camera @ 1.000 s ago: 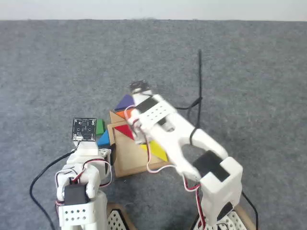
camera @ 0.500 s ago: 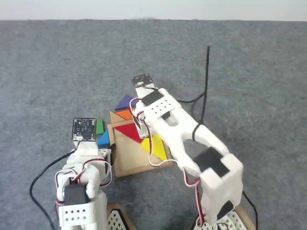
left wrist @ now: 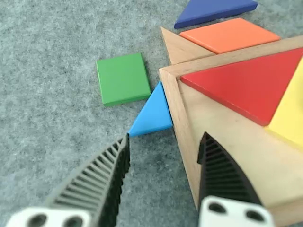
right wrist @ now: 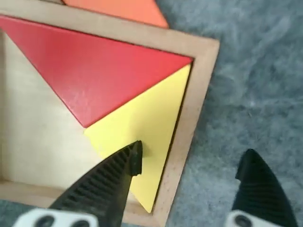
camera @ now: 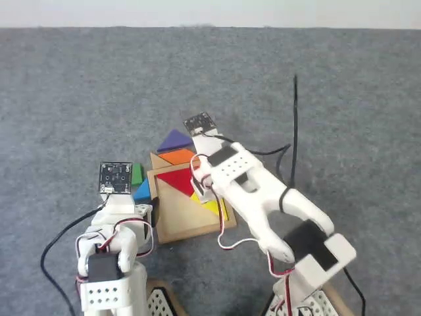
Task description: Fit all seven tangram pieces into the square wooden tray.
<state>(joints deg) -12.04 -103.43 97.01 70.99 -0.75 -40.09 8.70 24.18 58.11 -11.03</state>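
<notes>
- R gripper point(right wrist: 191, 153): jaws apart, nothing held. One finger tip is over the yellow triangle point(right wrist: 147, 127), the other over the grey carpet point(right wrist: 255, 71), so the jaws straddle the tray point(right wrist: 199, 94) wall.
- R arm point(camera: 263, 197): in the high view it comes in from approx 5 o'clock of the tray, wrist above the tray's 2–3 o'clock part.
- L gripper point(left wrist: 164, 139): jaws part open, empty, low at the tray's 8–9 o'clock side. One finger is over carpet, the other over the tray's edge.
- Tray holds 2 pcs: the red triangle point(right wrist: 94, 71) in the 12 o'clock part and the yellow one at 3 o'clock. Their edges touch, and the yellow's side lies along the wall. The tray floor at 6–9 o'clock is bare wood.
- Outside, at 9–10 o'clock: the blue triangle point(left wrist: 152, 116) touches the rim. The green square point(left wrist: 121, 78) is just beside it, farther out, apart from the tray.
- Outside, at 11–12 o'clock: the plain wood triangle point(left wrist: 177, 47) is at the tray's corner, with the orange pc point(left wrist: 229, 34) against it, just beyond the rim. The dark blue triangle point(left wrist: 215, 9) is farther out at 12; can't tell if it touches the orange.
</notes>
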